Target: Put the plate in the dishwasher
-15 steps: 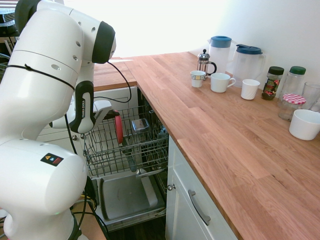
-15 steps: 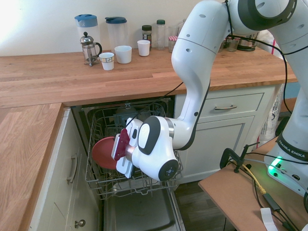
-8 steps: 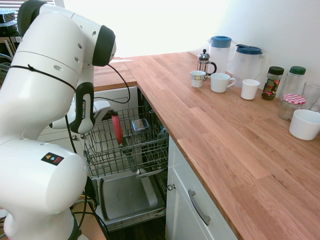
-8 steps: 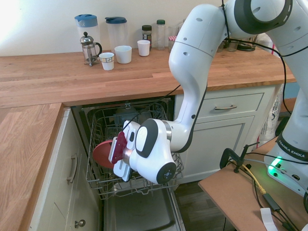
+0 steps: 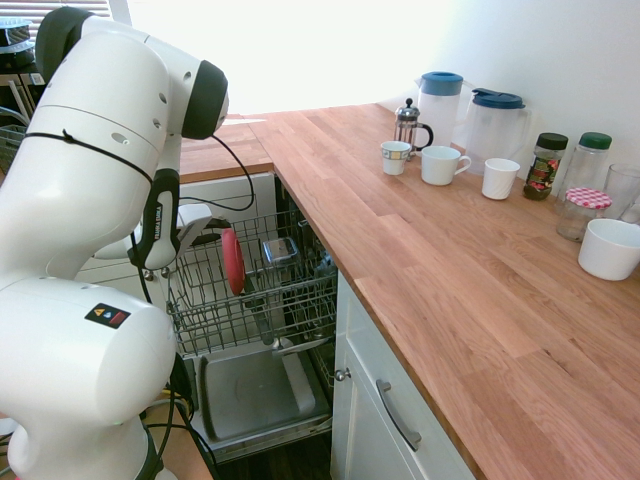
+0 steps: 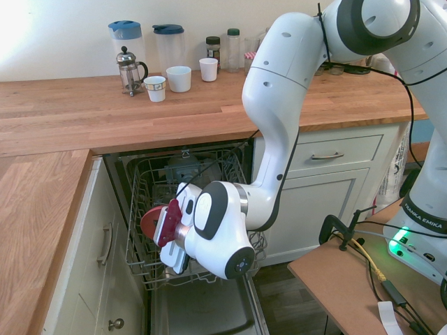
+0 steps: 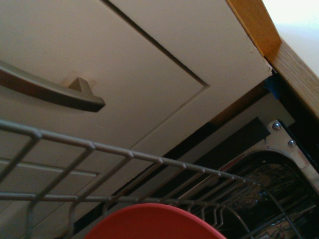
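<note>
The arm bends low beside the wooden counter [image 6: 209, 112]; its gripper [image 6: 165, 225], grip state unclear, points at the plate [image 5: 233, 262] upright in the dishwasher's [image 5: 250, 390] rack [image 5: 265, 300].

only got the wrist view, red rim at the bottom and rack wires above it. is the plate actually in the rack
observer: yes, the plate stands on edge among the wires of the dishwasher rack.
operator: rack pulled out or pushed in
observer: pulled out, above the lowered dishwasher door.
operator: anything near the worktop edge above it
observer: no, the worktop is bare there; a french press and a white mug stand further back, near the wall.
</note>
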You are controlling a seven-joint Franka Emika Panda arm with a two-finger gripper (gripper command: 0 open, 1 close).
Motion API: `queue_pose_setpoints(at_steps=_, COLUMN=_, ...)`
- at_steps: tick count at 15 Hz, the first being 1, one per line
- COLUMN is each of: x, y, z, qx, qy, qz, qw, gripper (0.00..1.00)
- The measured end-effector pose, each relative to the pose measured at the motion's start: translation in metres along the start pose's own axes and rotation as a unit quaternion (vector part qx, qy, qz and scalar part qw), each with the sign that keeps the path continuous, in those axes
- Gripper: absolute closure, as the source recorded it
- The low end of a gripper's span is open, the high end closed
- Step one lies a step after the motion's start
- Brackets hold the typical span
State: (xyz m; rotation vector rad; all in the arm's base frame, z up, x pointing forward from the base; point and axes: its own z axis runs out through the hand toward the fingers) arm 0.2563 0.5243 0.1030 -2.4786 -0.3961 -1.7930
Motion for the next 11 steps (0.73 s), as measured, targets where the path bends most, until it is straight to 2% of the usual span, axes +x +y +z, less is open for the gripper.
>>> queue_pose_setpoints(at_steps=3, x=-0.004, y=-0.014, z=-0.031, qx=0.016, qy=-0.008, qz=-0.001, qw=1.000, gripper=0.00)
queue_pose_setpoints(at_steps=6, x=0.013, y=-0.022, z=-0.067, qx=0.025, qy=-0.010, qz=0.007, qw=1.000, gripper=0.00)
queue_pose_setpoints(at_steps=11, x=0.055, y=0.010, z=-0.088, qx=0.030, qy=-0.011, qz=0.039, qw=0.999, gripper=0.00)
